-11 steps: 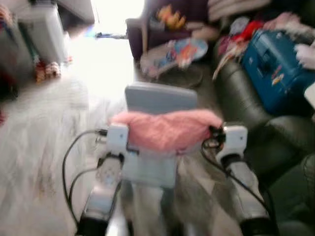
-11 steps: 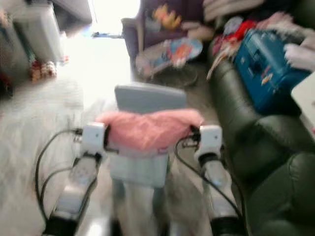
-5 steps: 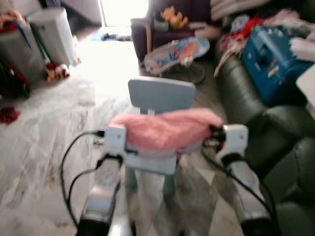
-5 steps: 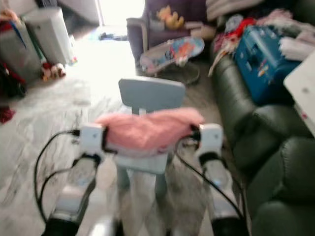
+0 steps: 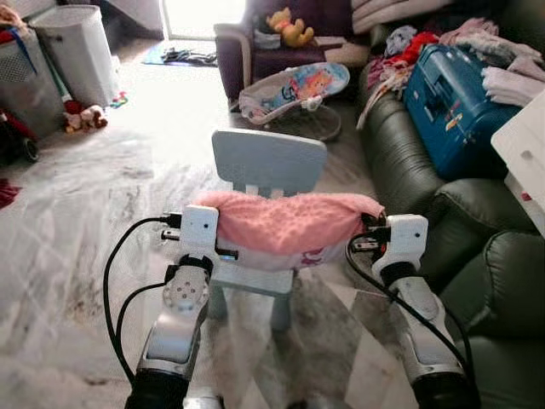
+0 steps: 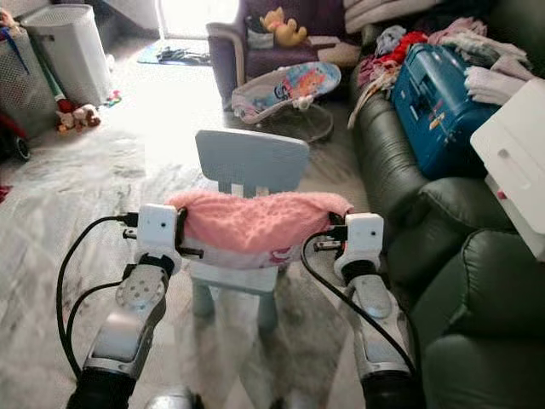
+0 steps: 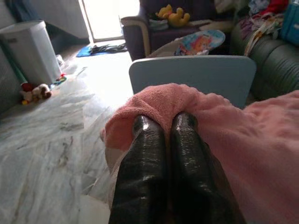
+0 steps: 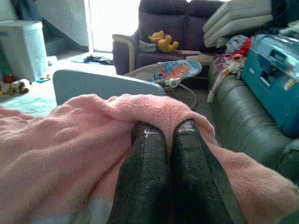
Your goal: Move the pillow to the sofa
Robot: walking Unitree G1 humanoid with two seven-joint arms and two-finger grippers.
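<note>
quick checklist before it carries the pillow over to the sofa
1. Left gripper shut on the pink pillow: ok.
2. Right gripper shut on the pillow's other end: ok.
3. Pillow level between both arms: ok.
4. Pillow lifted clear of the small blue chair: cannot tell.
5. Free spot on the dark green sofa at the robot's right: ok nearby; farther along it holds a blue suitcase and clothes.

A pale blue child's chair (image 5: 268,162) stood on the marble floor (image 5: 77,204), a baby bouncer (image 5: 294,89) (brightly patterned) behind it, near a blue suitcase (image 5: 451,106).
</note>
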